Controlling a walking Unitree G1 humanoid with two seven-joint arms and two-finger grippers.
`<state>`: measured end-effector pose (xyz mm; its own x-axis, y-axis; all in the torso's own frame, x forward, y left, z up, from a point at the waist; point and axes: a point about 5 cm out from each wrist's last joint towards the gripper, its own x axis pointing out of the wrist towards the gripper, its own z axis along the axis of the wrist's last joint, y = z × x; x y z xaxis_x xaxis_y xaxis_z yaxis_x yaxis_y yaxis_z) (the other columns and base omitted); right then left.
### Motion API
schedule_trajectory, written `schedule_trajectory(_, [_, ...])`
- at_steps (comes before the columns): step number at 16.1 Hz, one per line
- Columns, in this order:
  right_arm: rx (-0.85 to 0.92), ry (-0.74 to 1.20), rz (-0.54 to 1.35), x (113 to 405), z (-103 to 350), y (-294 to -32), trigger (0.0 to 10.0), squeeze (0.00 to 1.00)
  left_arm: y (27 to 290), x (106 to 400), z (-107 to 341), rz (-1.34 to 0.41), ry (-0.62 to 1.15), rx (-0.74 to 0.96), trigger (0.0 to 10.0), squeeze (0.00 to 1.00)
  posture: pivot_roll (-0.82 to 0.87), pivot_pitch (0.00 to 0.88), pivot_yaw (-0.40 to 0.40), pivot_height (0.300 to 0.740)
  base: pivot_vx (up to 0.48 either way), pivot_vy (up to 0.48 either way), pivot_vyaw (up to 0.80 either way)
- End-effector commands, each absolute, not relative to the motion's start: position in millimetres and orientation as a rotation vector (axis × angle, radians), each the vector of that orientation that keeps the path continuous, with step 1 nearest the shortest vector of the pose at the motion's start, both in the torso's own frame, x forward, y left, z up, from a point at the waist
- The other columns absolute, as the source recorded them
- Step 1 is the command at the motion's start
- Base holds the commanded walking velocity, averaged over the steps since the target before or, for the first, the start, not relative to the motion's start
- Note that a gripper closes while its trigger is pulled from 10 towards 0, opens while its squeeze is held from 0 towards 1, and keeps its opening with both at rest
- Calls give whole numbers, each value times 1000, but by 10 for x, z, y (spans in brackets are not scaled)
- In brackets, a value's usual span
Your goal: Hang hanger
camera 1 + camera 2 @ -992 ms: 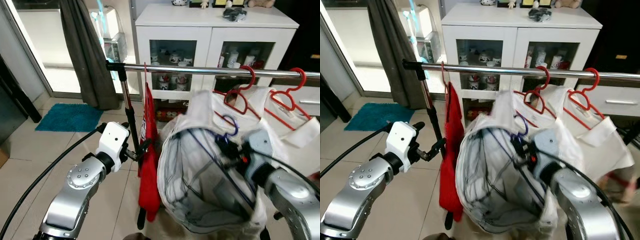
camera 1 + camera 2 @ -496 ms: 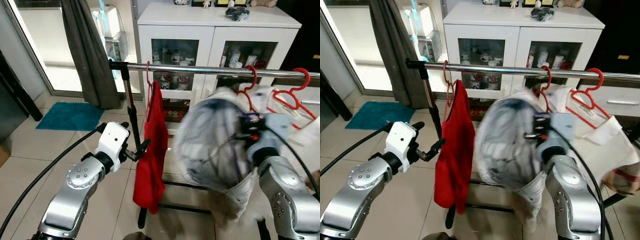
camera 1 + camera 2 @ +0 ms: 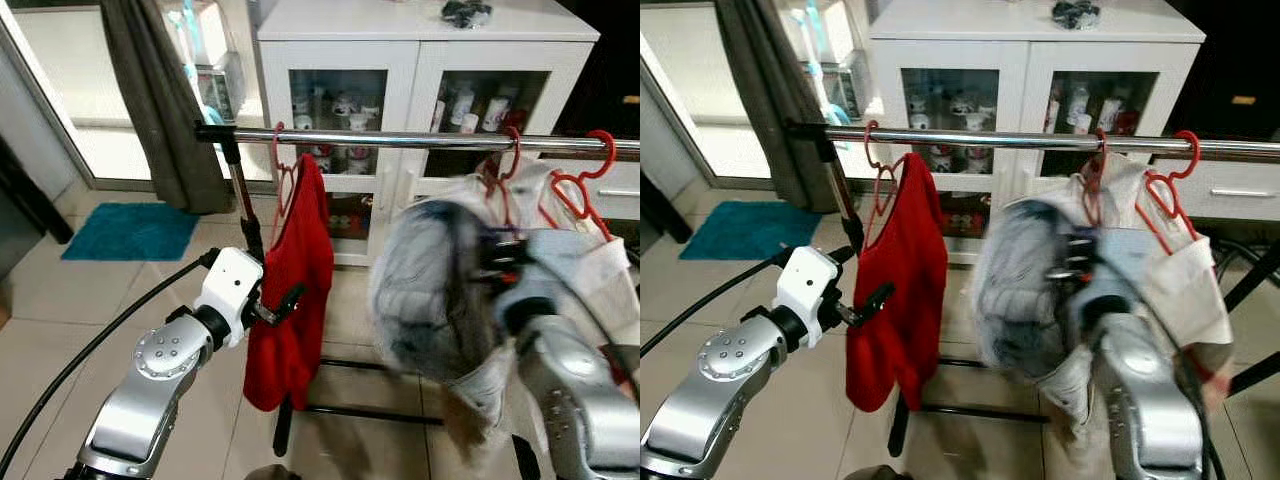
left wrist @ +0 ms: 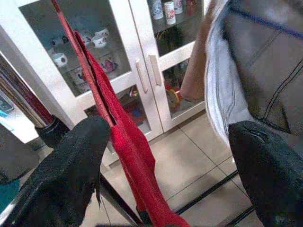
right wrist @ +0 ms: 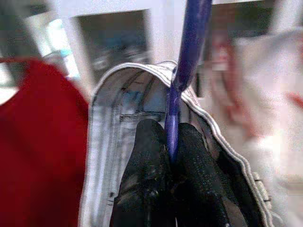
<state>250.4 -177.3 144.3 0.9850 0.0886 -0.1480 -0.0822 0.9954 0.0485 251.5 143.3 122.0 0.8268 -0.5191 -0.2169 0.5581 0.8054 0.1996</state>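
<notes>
Step in hand looks like the carry-up: the right tool [image 5: 169, 163] has its two black fingers pinched tight on the stem of a blue hanger [image 5: 182, 71], and the grey-white garment [image 3: 430, 290] draped on that hanger hangs in front of the right arm, blurred, below the chrome rail [image 3: 400, 139] and not yet hooked over it. In the right wrist view the blue stem runs up from between the fingers, with the garment's collar looped round it; the hook end is out of frame, so how it faces the rail cannot be told. The garment sits between the red shirt [image 3: 295, 275], which hangs on a red hanger [image 3: 283, 170] near the rail's left end, and the white clothes on red hangers [image 3: 590, 165] further right. The left tool [image 4: 161, 156] is spread wide with nothing gripped, fingers either side of the red shirt's edge, beside the rack's upright post [image 3: 243, 215]. White glass-door cabinet [image 3: 420, 60] stands behind the rack, a teal mat [image 3: 130, 232] on the tiled floor. Next move probably calls for lifting the hook above rail height in the free gap between the red shirt and the nearest red hanger, setting it over the bar, then letting go; risk is snagging the neighbouring hanger, since the gap looks tight.
</notes>
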Motion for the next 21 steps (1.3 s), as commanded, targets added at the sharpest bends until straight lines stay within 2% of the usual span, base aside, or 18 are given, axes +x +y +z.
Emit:
schedule_trajectory(1, [34, 44, 204, 2515, 1706, -1567, 10000, 0, 1445, 2497, 1265, -585, 135, 285, 10000, 0, 53, 0, 52, 740, 0, 0, 0])
schedule_trajectory(3, [30, 38, 211, 2546, 1757, -1520, 10000, 0, 1454, 2488, 1288, -590, 127, 278, 10000, 0, 55, 0, 50, 740, 0, 0, 0])
schedule_trajectory(7, [30, 36, 168, 2828, 1887, -1389, 10000, 0, 1423, 2476, 1432, -663, 89, 219, 10000, 0, 67, 0, 43, 740, 0, 0, 0])
schedule_trajectory(13, [45, 121, 169, 3467, 1838, -1115, 10000, 0, 1303, 2489, 1564, -745, 62, 192, 10000, 0, 69, 0, 44, 740, 0, 0, 0])
schedule_trajectory(15, [69, 146, 106, 3652, 1838, -1084, 10000, 0, 1285, 2466, 1552, -758, 72, 194, 10000, 0, 75, 0, 39, 740, 0, 0, 0])
schedule_trajectory(21, [47, 146, 151, 3859, 1859, -875, 10000, 0, 1307, 2425, 1542, -749, 90, 199, 10000, 0, 85, 0, 18, 740, 0, 0, 0])
